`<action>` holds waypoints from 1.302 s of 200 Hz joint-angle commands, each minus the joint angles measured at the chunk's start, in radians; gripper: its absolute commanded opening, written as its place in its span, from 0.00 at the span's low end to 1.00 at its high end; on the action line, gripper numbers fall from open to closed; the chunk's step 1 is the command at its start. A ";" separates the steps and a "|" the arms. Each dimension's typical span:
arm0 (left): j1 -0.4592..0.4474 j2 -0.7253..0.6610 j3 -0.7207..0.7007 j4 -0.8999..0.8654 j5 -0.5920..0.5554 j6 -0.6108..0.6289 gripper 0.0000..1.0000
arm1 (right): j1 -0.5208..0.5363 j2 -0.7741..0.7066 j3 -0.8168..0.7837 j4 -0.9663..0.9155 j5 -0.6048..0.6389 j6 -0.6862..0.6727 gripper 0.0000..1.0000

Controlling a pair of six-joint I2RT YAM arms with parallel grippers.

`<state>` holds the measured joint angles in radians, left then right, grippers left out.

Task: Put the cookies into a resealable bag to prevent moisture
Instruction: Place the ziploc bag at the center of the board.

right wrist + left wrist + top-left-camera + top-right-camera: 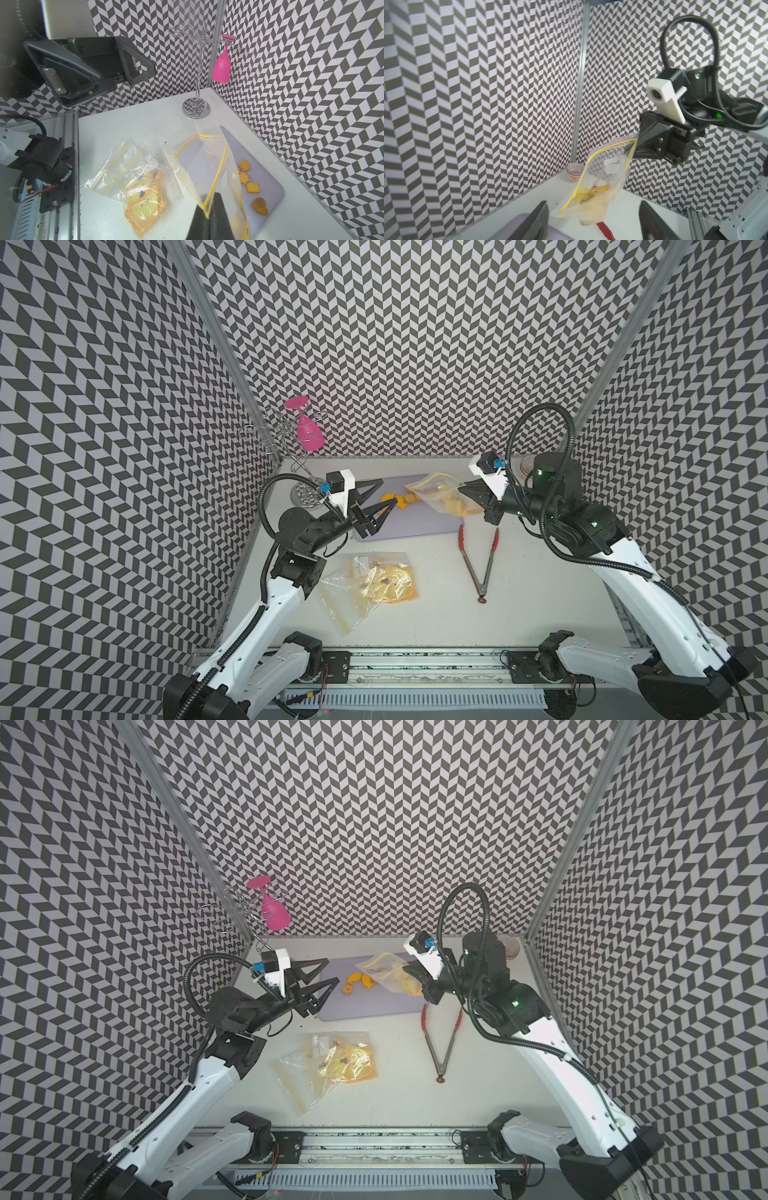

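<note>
Cookies [401,498] lay on the tray [415,526] at twelve o'clock, some inside the bag [432,489] pinched by right fingers [214,207]. Left fingers [384,508] stood open at their nine o'clock. Loading seemed in hand, and a gentle grasp was needed next.

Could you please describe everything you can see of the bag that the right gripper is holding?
The bag is thin, clear, crinkled plastic with a yellow zip strip along its mouth. The right gripper is shut on one corner of the mouth, its fingers pinching the strip. The bag hangs tilted over the lilac tray, with its mouth gaping open. Several yellow cookies lie in its lower end. It does not touch the tray.
</note>
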<state>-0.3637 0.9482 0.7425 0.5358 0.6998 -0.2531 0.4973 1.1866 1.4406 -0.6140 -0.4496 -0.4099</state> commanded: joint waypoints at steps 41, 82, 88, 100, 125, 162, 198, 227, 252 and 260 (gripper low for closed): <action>-0.084 0.014 -0.004 0.037 0.049 0.233 0.65 | -0.006 0.026 0.167 -0.056 -0.093 -0.098 0.00; -0.084 0.022 -0.018 0.054 0.022 0.202 0.62 | -0.005 -0.010 0.175 -0.037 -0.143 -0.080 0.00; -0.085 0.021 -0.021 0.061 0.022 0.195 0.61 | -0.006 -0.016 0.175 -0.034 -0.147 -0.075 0.00; -0.086 0.023 -0.029 0.071 0.022 0.181 0.61 | -0.005 -0.024 0.175 -0.032 -0.157 -0.071 0.00; -0.104 0.030 -0.032 0.078 0.048 0.176 0.61 | -0.005 -0.039 0.173 -0.023 -0.182 -0.066 0.00; -0.116 0.058 -0.022 0.086 0.046 0.161 0.61 | -0.005 -0.049 0.177 -0.018 -0.209 -0.065 0.00; -0.117 0.090 -0.011 0.109 0.042 0.140 0.59 | -0.005 -0.058 0.178 -0.008 -0.215 -0.062 0.00; -0.120 0.089 -0.014 0.143 0.081 0.126 0.59 | -0.005 -0.055 0.176 -0.013 -0.228 -0.064 0.00; -0.125 0.090 -0.008 0.152 0.078 0.124 0.59 | -0.005 -0.059 0.173 -0.014 -0.247 -0.061 0.00; -0.124 0.095 -0.002 0.144 0.078 0.129 0.59 | -0.005 -0.063 0.172 -0.010 -0.252 -0.060 0.00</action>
<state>-0.4820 1.0451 0.7170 0.6430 0.7555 -0.1169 0.4938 1.1564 1.5970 -0.6876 -0.6621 -0.4706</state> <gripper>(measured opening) 0.587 0.047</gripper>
